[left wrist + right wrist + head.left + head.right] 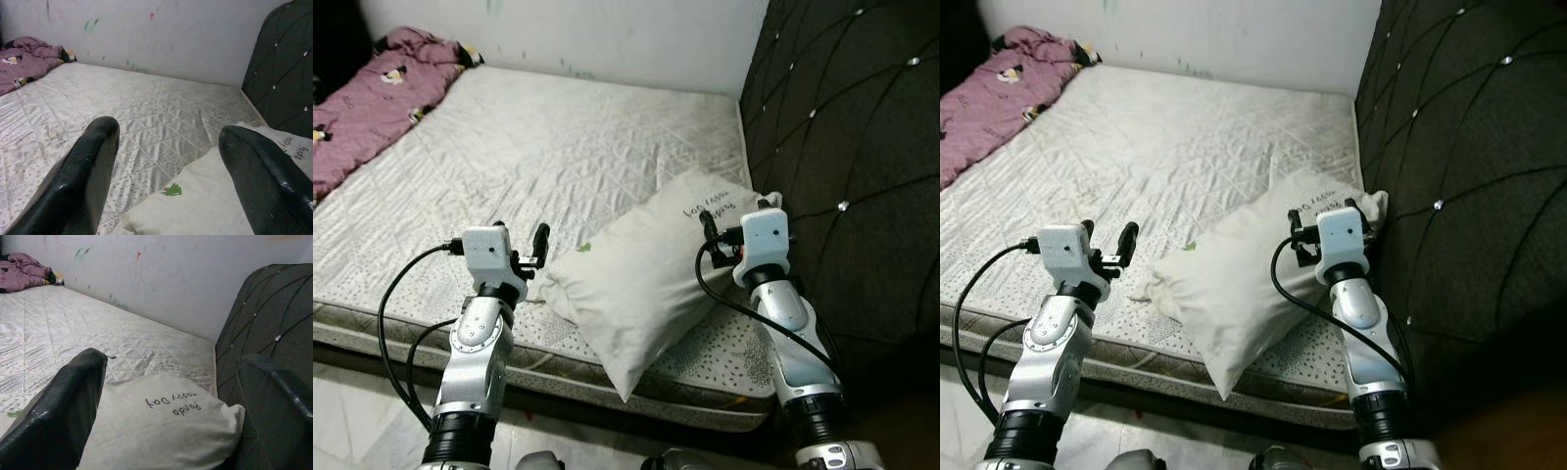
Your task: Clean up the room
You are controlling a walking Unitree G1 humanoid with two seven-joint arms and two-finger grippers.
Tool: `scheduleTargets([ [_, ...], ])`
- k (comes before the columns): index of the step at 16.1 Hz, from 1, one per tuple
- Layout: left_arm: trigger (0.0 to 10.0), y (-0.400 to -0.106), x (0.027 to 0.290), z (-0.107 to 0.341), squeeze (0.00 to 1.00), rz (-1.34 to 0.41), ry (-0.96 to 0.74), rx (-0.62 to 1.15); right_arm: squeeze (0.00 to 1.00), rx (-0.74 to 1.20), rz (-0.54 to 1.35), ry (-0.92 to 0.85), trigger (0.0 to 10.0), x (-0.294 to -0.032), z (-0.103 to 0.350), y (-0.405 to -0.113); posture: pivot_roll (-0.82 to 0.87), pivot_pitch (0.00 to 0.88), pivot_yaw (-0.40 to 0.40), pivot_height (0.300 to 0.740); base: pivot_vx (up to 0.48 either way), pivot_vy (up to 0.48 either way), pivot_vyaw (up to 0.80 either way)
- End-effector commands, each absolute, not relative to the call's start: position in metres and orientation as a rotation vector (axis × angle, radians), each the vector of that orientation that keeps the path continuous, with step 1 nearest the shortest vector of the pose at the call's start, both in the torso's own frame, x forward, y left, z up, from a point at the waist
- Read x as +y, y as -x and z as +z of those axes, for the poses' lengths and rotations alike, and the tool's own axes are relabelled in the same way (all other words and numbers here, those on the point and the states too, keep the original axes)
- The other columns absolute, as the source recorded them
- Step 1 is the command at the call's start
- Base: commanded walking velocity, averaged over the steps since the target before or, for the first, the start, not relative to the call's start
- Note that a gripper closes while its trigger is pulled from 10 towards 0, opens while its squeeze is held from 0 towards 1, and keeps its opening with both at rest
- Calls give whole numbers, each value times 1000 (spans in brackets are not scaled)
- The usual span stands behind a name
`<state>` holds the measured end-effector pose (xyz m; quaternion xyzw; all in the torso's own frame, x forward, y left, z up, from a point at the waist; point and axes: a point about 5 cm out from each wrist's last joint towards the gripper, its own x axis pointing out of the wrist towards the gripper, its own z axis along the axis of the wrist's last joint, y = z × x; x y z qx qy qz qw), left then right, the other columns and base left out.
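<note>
Pillow (161,431) lettering reads "Panda Happy Day" upside down in right wrist view

Cream pillow (646,279), plump and creased, lying askew on the mattress (538,147) beside the headboard (842,147), one corner overhanging the bed's edge. Black lettering near its top; small green mark lower down.

A home bedroom: bare quilted mattress (529,166), white pillow (646,269), tufted dark headboard (842,147), purple blanket (372,98) upper left.
</note>
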<state>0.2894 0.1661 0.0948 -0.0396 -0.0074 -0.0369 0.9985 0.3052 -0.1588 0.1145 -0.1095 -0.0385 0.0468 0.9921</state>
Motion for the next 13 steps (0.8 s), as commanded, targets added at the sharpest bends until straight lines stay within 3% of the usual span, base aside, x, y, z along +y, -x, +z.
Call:
scheduleTargets([
  [1, 10000, -292, 167, 97, 0, -75, 70, -19, 0, -80, 99, 219, 10000, -158, 117, -307, -5, 0, -28, 740, 0, 0, 0],
  [3, 10000, -292, 167, 98, 0, -74, 68, -21, 0, -80, 99, 222, 10000, -158, 117, -308, -4, 0, -27, 740, 0, 0, 0],
  [6, 10000, -291, 169, 99, 0, -51, 73, -30, 0, -77, 98, 222, 10000, -158, 117, -308, -3, 0, -25, 740, 0, 0, -800],
  [8, 10000, -300, 178, 108, 0, 63, 140, -55, 0, -84, 90, 217, 10000, -160, 118, -309, -10, 0, -13, 740, 0, 0, -659],
  [11, 10000, -308, 180, 108, 0, 152, 215, -43, 0, -82, 83, 226, 10000, -159, 116, -309, -5, 0, -22, 740, 0, 0, 0],
  [13, 10000, -302, 198, 104, 0, 240, 246, -36, 0, -68, 88, 222, 10000, -161, 113, -310, 20, 0, -46, 740, 0, 0, 0],
])
